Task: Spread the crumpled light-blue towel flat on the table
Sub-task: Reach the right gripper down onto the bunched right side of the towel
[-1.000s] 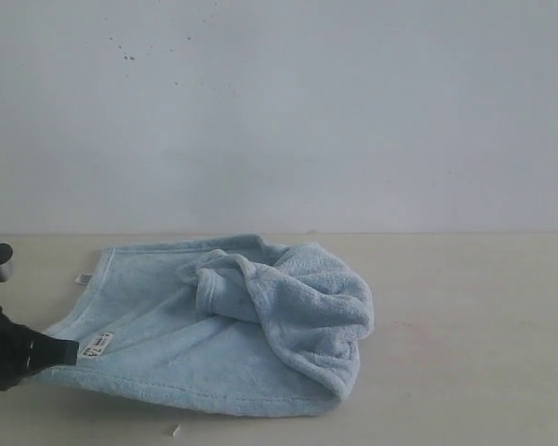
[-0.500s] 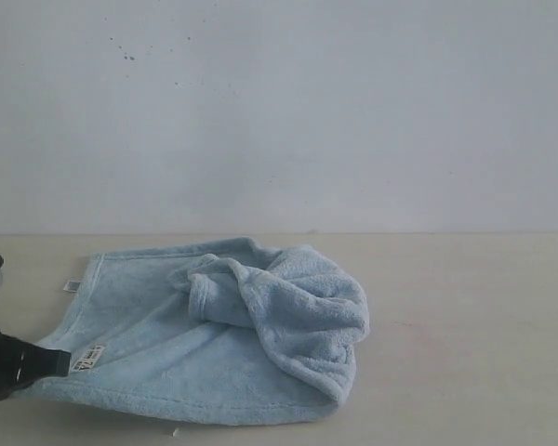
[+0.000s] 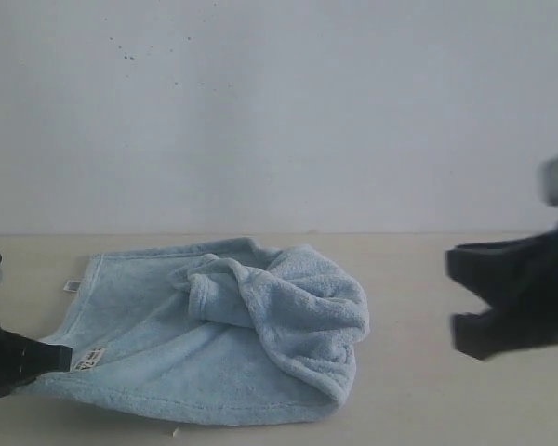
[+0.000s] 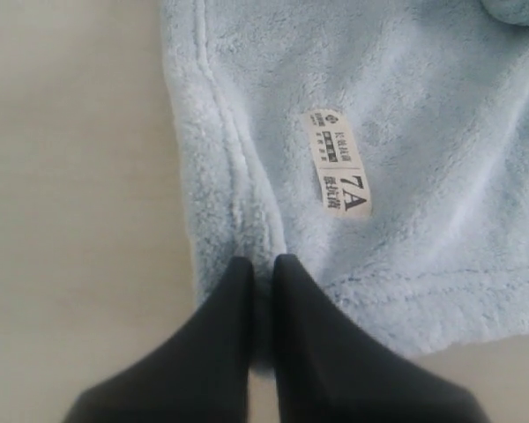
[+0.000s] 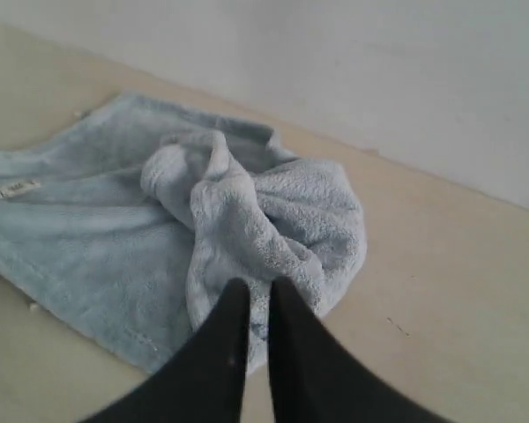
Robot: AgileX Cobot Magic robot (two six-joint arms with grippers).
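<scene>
Right gripper (image 5: 257,284) has come into the exterior view from the right, above the table (image 3: 418,409) and apart from the towel (image 3: 223,353), which has slid slightly left. Its jaws look drawn nearly together on nothing, though the outside shot is blurred, so I note this with caution. My left gripper (image 4: 264,262) pinches the towel's hemmed corner beside the white tag (image 4: 339,163). Towel lies left of centre, its right half bunched.

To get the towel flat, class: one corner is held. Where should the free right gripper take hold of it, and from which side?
Probably the towel's folded-over flap on its right side, approached from the right. It stands bunched above the table, easy to pinch, opposite the corner the left gripper holds.
</scene>
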